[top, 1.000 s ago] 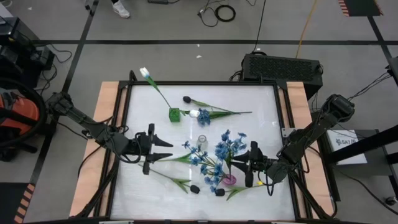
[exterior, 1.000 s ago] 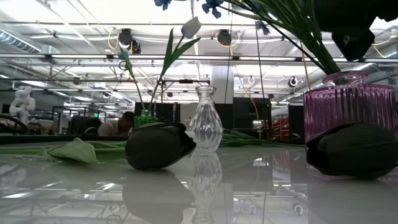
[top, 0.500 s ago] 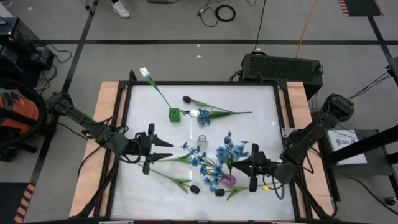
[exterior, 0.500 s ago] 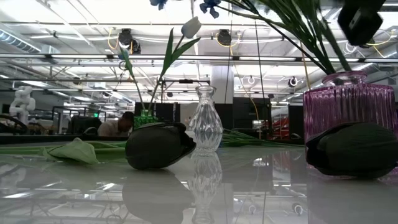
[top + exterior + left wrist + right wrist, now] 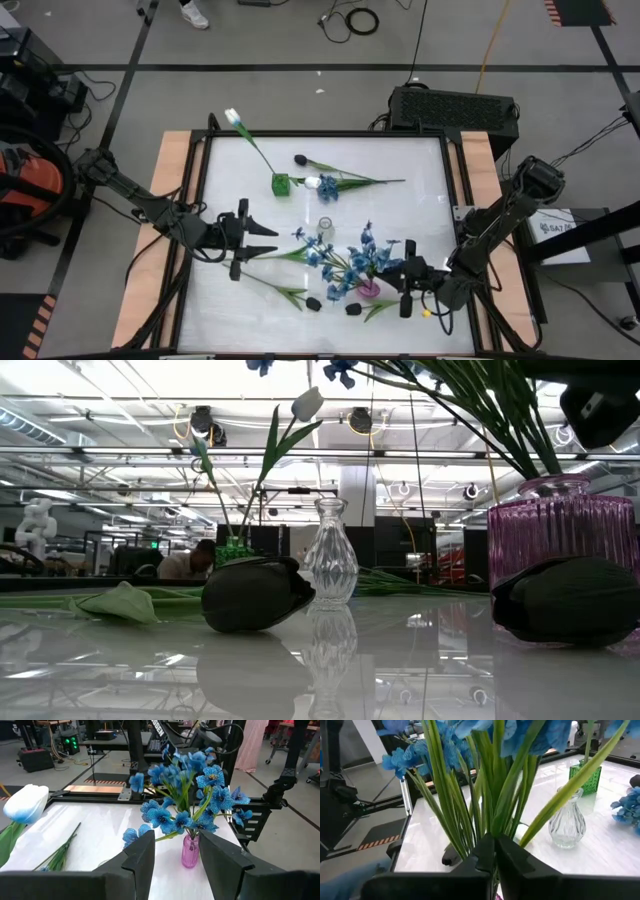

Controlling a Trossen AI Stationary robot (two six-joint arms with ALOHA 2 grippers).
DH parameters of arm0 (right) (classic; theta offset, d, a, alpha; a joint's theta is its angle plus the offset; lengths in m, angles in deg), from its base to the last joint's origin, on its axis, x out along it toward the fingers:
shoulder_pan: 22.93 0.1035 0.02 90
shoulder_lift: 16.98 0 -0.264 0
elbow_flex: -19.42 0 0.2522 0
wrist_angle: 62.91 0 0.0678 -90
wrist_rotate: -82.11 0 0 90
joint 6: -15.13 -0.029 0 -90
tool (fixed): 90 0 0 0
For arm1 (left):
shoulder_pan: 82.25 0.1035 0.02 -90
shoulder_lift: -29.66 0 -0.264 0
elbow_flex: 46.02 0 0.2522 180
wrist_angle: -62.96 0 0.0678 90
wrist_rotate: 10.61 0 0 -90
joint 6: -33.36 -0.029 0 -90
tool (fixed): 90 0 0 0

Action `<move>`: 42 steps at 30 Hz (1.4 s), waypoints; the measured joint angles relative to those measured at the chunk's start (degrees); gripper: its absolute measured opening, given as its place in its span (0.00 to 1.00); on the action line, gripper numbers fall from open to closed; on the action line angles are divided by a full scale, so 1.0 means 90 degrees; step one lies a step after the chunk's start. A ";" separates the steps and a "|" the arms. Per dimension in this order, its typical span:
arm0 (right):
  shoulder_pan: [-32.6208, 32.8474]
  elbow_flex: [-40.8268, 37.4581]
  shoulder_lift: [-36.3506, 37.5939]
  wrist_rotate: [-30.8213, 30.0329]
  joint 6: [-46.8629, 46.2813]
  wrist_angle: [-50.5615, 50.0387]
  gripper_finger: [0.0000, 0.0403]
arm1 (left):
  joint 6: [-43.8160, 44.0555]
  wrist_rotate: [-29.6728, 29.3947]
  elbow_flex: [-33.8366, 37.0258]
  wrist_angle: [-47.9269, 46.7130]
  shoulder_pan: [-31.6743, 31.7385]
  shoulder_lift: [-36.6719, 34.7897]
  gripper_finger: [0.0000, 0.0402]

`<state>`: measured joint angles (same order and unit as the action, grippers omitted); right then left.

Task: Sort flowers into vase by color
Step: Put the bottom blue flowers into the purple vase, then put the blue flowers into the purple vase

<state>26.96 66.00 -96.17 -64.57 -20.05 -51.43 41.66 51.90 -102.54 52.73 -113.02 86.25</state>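
- My right pincer sits just right of the pink vase, near the bench's front right; in its wrist view the two fingers are closed together, with green stems rising right beyond the tips, and I cannot tell whether any stem is pinched.
- The pink vase holds the blue sprays, which fan out up and to the left over the bench; my left wrist view shows the same bunch standing in the vase.
- In the low view the ribbed pink vase stands at the right with stems leaning out of its mouth, and a dark part of the right arm hangs above it.
- Two black buds lie in front of the pink vase, one just left of its base and one farther left on a leafy stem; up close they show as dark lumps and.
- A clear vase stands near the centre, just behind the sprays, with nothing in it.
- A green vase stands farther back with a white tulip leaning out toward the back left corner.
- Beside it lie a black bud, a white tulip and a small blue spray on stems running right.
- My left pincer waits at the left of the bench, fingers spread apart and holding nothing, pointing toward the sprays.
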 joint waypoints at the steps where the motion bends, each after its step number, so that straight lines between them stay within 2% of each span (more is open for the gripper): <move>1: 0.0000 0.0000 -0.0041 0.0000 -0.0012 0.0023 0.03 | -0.0006 -0.0004 0.0000 0.0000 0.0000 0.0000 0.40; 9: 0.0000 0.0000 -0.0084 0.0247 -0.0019 -0.0016 0.09 | -0.0023 -0.0093 0.0000 -0.0004 0.0000 0.0000 0.40; 14: 0.0003 0.0000 -0.0068 0.0344 -0.0112 -0.0283 0.19 | -0.0013 -0.0094 0.0000 -0.0021 0.0000 0.0000 0.40; 21: 0.0043 0.0000 0.0504 0.0302 -0.0881 -0.1884 0.38 | 0.0030 -0.0096 0.0000 -0.0124 0.0000 0.0000 0.40; 27: -0.0184 0.0000 0.1215 0.0247 -0.1645 -0.3828 0.43 | 0.0204 -0.0098 0.0000 -0.0278 0.0000 0.0000 0.40; 32: -0.0971 0.0000 0.1477 0.0155 -0.2476 -0.6065 0.43 | 0.0340 -0.0109 0.0000 -0.0501 -0.0110 0.0002 0.40; 35: -0.1758 0.0000 0.1510 0.0148 -0.2488 -0.6760 0.43 | 0.0384 -0.0108 0.0000 -0.0656 -0.0240 0.0002 0.40; 38: -0.2649 0.0000 0.1561 0.0280 -0.1604 -0.6531 0.43 | 0.0438 -0.0106 0.0000 -0.0874 -0.0384 0.0002 0.40; 42: -0.3843 0.0000 0.1568 0.1184 0.0323 -0.5698 0.43 | 0.0835 -0.0141 0.0000 -0.1228 -0.0531 0.0002 0.40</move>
<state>-7.63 66.00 -82.06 -53.92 -17.14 -102.71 49.18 50.63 -102.54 41.67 -117.80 86.28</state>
